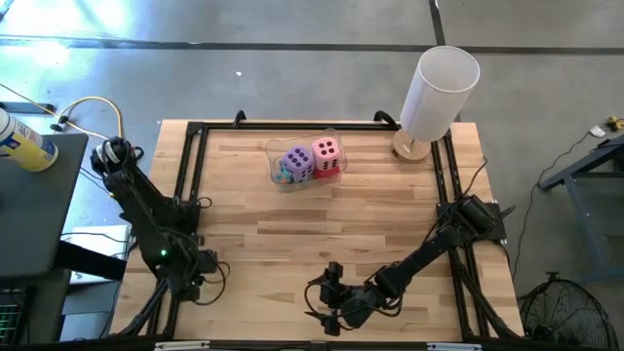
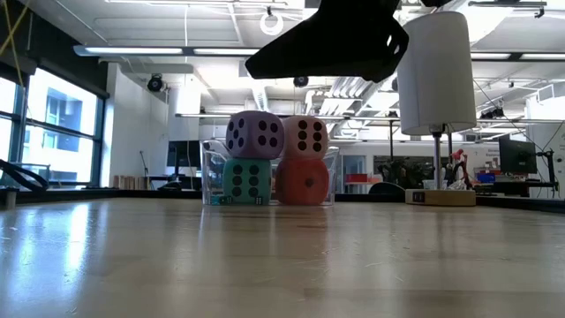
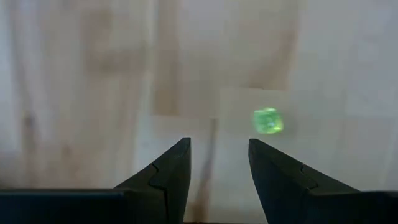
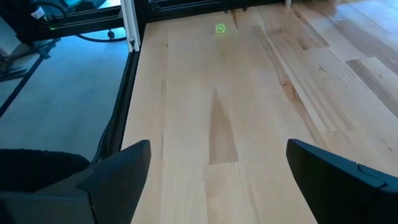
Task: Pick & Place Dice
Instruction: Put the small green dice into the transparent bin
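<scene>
Dice [image 1: 312, 159] stacked two-high in clear tub [image 1: 276, 148] left of white cylinder [image 1: 439, 90], seemingly placed; right gripper [image 1: 329, 310] fingers spread, left gripper [image 1: 192, 280] fingers parted, both well away.

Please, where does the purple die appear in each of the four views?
High view: purple die at the table's far middle, left of the pink die, in the clear container.
Low view: purple die on top of the teal die.
Left wrist view: not visible.
Right wrist view: not visible.
Shared landmark: the white cylinder.
</scene>
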Action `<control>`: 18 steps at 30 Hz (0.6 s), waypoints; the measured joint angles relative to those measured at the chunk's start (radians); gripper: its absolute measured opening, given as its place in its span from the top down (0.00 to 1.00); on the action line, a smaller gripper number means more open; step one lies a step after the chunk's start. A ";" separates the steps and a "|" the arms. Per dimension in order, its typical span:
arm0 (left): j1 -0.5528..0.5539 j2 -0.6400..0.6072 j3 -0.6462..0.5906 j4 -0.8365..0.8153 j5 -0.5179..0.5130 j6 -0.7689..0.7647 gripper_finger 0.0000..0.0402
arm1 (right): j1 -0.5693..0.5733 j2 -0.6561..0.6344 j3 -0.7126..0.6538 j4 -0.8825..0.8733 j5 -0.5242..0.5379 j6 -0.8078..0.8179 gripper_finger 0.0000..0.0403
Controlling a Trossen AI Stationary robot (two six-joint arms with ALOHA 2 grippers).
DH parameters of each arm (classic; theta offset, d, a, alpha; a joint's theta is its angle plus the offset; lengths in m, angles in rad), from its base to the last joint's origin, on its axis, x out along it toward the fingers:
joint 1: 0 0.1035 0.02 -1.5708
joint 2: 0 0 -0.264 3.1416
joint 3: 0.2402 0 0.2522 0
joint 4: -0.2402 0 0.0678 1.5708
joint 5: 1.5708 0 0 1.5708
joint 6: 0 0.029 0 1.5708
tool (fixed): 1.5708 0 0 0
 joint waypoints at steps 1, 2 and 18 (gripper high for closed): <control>-0.007 0.013 0.000 0.022 0.002 0.001 0.62 | 0.000 0.000 0.000 0.000 0.000 0.002 0.09; -0.014 0.023 0.000 0.042 0.003 0.001 0.62 | 0.001 0.000 0.000 0.000 0.000 0.009 0.09; -0.058 0.035 0.000 0.209 -0.009 -0.136 0.62 | 0.000 0.000 0.000 0.000 0.000 0.037 0.09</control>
